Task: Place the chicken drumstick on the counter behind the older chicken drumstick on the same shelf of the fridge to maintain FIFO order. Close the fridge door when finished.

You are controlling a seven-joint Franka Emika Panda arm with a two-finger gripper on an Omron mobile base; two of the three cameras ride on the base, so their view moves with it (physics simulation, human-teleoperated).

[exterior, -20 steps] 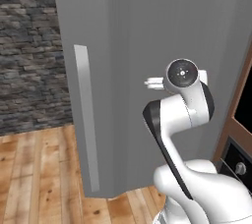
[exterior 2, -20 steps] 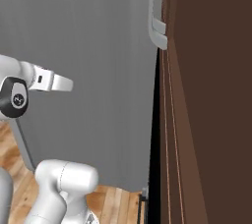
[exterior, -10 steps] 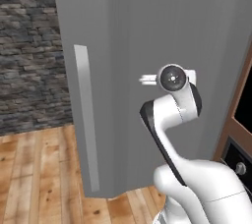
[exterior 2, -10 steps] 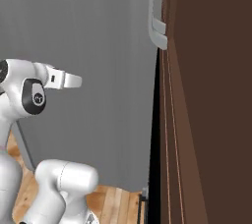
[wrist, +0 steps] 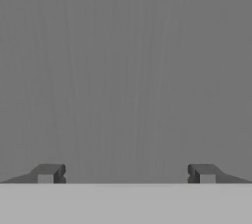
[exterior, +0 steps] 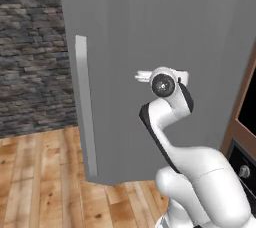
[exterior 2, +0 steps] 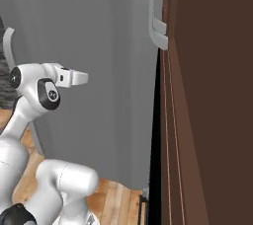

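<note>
Facing the fridge door (exterior: 150, 47), the gripper (wrist: 126, 174) has its 2 dark fingertips (wrist: 49, 173) spread wide apart with nothing between them, and the flat grey panel of that door fills the space ahead of them. In the right base view the gripper (exterior 2: 74, 77) sticks out level from the white wrist toward the door, close to the panel; whether it touches cannot be told. In the left base view the arm (exterior: 170, 117) rises in front of the door, its round dark wrist joint about halfway up the panel and to the right of the handle (exterior: 86, 112), well apart from it. That handle is a long upright silver bar near the door's left edge. To the left of the door stands a grey stone wall (exterior: 30, 47) above a wooden plank floor (exterior: 40, 182). On the door's right, seen from the right base view, a tall brown wooden cabinet (exterior 2: 212, 100) stands just beside it, with a dark narrow gap between them and a pale curved handle (exterior 2: 157, 21) near the top of that edge
</note>
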